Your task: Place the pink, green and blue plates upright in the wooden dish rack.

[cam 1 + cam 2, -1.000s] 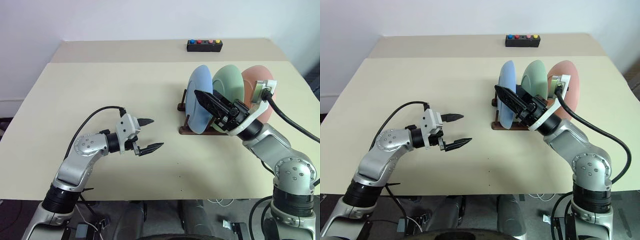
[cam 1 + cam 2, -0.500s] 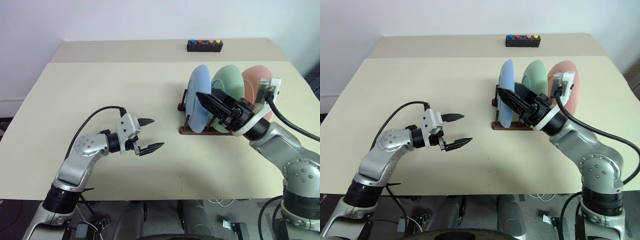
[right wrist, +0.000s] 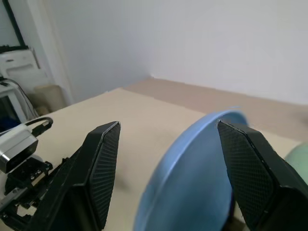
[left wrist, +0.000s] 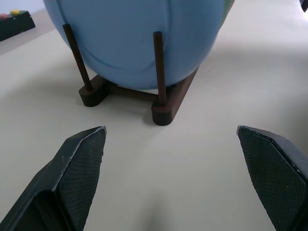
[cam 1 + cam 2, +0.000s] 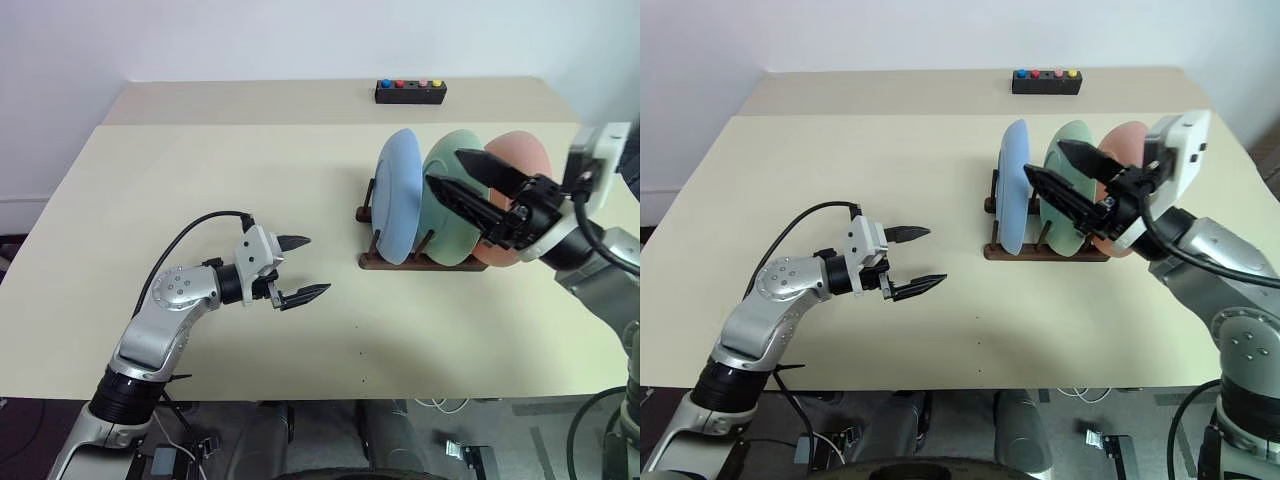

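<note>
All three plates are racked from what I see. Blue plate (image 5: 398, 197), green plate (image 5: 452, 190) and pink plate (image 5: 522, 165) stand on edge in the wooden dish rack (image 5: 372, 252), blue at the robot's-left end, pink at the right end, each wedged between pegs so it can't tip flat. Left wrist view confirms the blue one sits behind the end pair of pegs, rim down on the rails.

Right gripper (image 5: 446, 173) hangs above and in front of the green and pink plates, fingers parted, nothing between them; I can't tell if a fingertip brushes the green rim. I read that as clear of the load.

Left gripper (image 5: 304, 268) is parked over bare table (image 5: 200, 180), well apart from the rack, fingers spread wide and empty, out of the right arm's way.

Black button box (image 5: 410, 92) at the far edge is untouched. I'd call the task basically done; only risk is clipping a rim.
</note>
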`<action>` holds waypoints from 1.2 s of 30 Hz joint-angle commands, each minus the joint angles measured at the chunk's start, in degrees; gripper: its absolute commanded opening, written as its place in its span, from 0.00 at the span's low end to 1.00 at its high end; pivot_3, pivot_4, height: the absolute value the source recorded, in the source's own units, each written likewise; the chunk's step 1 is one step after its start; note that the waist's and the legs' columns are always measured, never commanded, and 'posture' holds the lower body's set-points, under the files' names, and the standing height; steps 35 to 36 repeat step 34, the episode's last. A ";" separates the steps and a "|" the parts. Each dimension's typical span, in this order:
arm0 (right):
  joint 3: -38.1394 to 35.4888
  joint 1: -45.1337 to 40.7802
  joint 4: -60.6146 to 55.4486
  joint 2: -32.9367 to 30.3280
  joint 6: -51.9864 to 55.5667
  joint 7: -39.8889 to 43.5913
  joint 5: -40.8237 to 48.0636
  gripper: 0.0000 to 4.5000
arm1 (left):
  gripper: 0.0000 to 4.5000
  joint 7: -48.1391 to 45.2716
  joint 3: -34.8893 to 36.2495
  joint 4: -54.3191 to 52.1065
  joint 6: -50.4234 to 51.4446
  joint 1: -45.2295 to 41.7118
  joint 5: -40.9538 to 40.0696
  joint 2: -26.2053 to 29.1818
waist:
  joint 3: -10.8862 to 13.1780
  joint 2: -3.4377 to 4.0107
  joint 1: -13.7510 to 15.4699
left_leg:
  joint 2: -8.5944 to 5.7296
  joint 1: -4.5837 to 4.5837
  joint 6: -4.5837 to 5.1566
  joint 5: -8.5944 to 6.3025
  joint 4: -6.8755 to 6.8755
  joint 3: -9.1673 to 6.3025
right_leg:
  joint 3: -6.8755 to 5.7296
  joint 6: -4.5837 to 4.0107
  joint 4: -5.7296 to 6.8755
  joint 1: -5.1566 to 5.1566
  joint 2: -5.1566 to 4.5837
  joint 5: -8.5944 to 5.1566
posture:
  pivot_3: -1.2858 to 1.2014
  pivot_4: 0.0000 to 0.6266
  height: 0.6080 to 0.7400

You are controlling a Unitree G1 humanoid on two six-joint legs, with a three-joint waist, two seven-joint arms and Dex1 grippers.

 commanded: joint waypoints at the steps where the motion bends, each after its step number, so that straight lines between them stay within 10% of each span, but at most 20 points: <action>1: -6.70 1.08 -2.24 -3.25 -1.66 4.51 1.48 0.72 | 1.00 0.09 1.23 0.27 -1.73 -0.95 0.22 0.27 | 0.00 0.00 0.02 | 0.00 0.00 0.00 0.00 0.00 0.00 | 0.00 0.00 0.00 0.01 0.00 0.00 | 0.52 0.24 1.00; 17: -27.87 36.26 12.97 -4.82 -15.02 35.86 -24.22 0.72 | 1.00 3.23 14.00 8.84 -7.47 5.15 1.59 7.38 | -0.03 -0.05 0.18 | 0.01 0.12 0.07 -0.04 0.05 0.10 | 0.01 0.04 -0.14 0.22 0.00 -0.04 | 0.52 0.24 1.00; 36: -23.91 39.01 25.94 0.10 -25.10 38.83 -32.63 0.72 | 1.00 4.74 12.68 7.73 -8.04 8.39 2.02 5.42 | -0.05 0.01 -0.03 | 0.02 0.23 0.06 -0.04 0.06 0.10 | 0.03 -0.10 -0.14 0.34 -0.01 -0.14 | 0.52 0.24 1.00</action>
